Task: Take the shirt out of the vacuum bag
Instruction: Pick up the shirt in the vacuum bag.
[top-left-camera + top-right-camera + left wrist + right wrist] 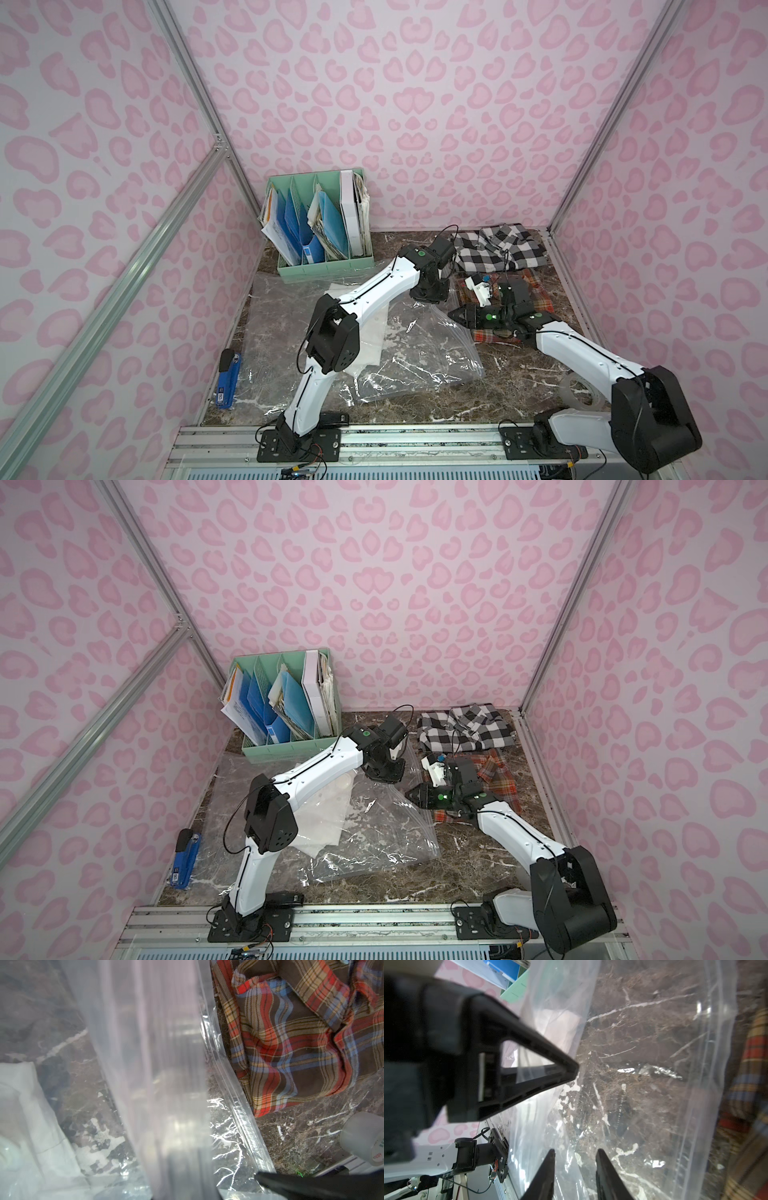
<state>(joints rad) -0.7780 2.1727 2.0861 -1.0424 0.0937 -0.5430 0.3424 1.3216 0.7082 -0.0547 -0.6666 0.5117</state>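
The vacuum bag [415, 353] [374, 833] lies crinkled across the middle of the marble table, its zip strip [239, 1105] along the right edge. A folded white shirt [372, 332] [31, 1105] shows through the film inside it. My left gripper [430, 299] [576, 1068] points down at the bag's far right corner. It is shut on the upper sheet, and the film rises blurred through the left wrist view. My right gripper [453, 314] [576, 1153] hovers just right of it, pointing left into the bag's mouth. Its fingers [600, 1155] stand apart, with film showing between them.
A red-brown plaid shirt [536, 291] [291, 1043] lies outside the bag under my right arm, and a black-and-white checked one [498, 249] at the back right. A green file organiser [324, 232] stands back left, a blue stapler [228, 382] front left, a tape roll [579, 388] front right.
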